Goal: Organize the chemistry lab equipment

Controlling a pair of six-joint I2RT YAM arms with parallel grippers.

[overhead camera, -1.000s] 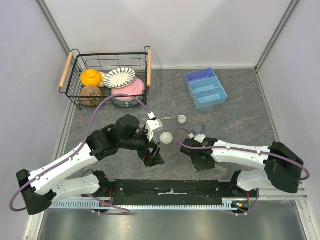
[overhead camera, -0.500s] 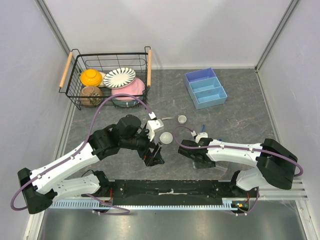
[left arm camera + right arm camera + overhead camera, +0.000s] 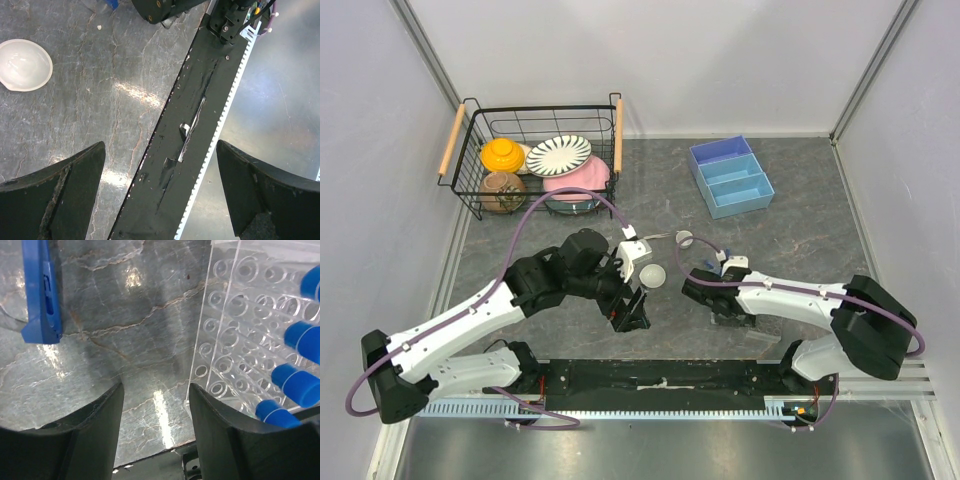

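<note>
Though rack shows partly: clear, holed, maybe four blue-capped tubes; right gripper parted, empty; left gripper wide.

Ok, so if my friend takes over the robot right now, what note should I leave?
Left pincer: open, empty, over the table near the white dish.
Right pincer: open, empty, beside the clear rack.
Done: blue-capped tubes sit in the rack.
Left to do: the dish, the small cup, the metal spatula and the blue stick lie loose on the table and need tidying.
</note>
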